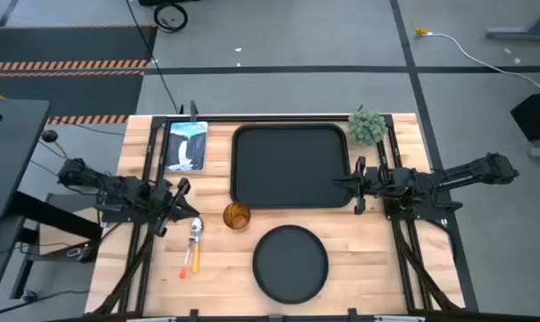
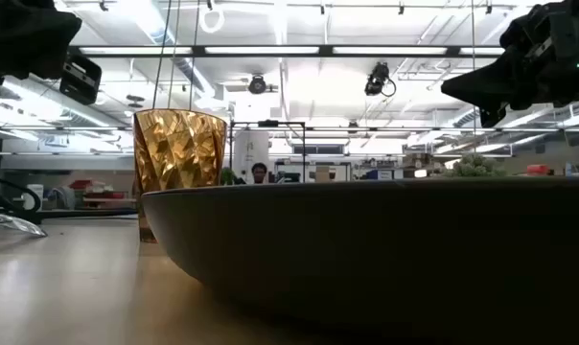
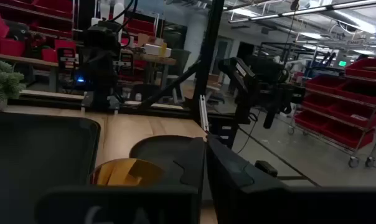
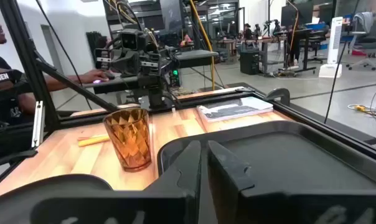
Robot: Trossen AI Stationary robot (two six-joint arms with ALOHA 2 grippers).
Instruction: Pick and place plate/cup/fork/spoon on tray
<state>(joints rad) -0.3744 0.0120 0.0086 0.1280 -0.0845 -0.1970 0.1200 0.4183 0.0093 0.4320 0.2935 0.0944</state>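
Nothing sits on the tray (image 1: 291,166) yet, so by my reading the task stands at its very start, with the first pick not begun. Taking the tray as the landmark: the plate (image 1: 291,261) lies on the bench (image 1: 368,259) just off the tray's near long edge, the cup (image 1: 237,216) stands upright close to the tray's near-left corner, and the spoon (image 1: 195,231) and fork (image 1: 186,263) lie together farther out from that corner, well clear of the rim. The left hand (image 1: 182,207) hovers beside the tray's left side, near the spoon's bowl, its fingers together and holding nothing. The right hand (image 1: 357,183) hangs over the tray's right rim, and in the right wrist view its fingers are likewise together and empty. The left arm looks best placed to begin with the cutlery or the cup; that calls for parting the fingers, coming down over the chosen piece, and closing across its narrow width. The spoon's long axis runs roughly square to the tray's near edge, bowl toward the tray and orange handle pointing away; the fork lies beside the spoon's handle, slightly slanted, and I cannot tell which end carries its tines.
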